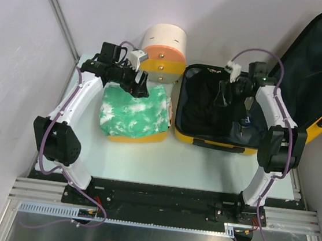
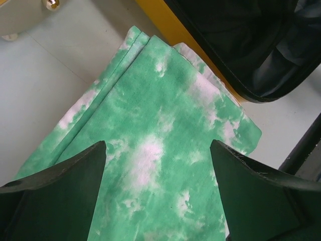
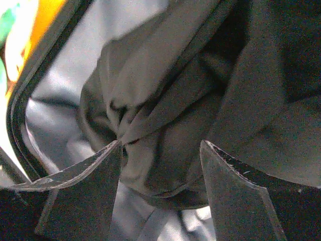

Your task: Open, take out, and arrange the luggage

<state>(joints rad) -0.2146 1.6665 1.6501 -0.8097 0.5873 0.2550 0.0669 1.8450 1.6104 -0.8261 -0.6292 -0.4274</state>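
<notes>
Two grippers stood spread apart: left gripper (image 1: 139,86) hovered over the green cloth (image 1: 133,112) centre-left; right gripper (image 1: 222,97) hung inside the unzipped luggage (image 1: 182,138) centre-right, holding nothing.

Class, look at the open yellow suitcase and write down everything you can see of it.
The luggage is a glossy yellow hard-shell suitcase lying open on the table, its lid raised at the right. A black zipper band rims the shell and a black handle sits on the near wall. Dark fabric lines it, with dark cloth bunched inside. The right pincer, jaws open, hangs over that cloth; contact is unclear.
</notes>
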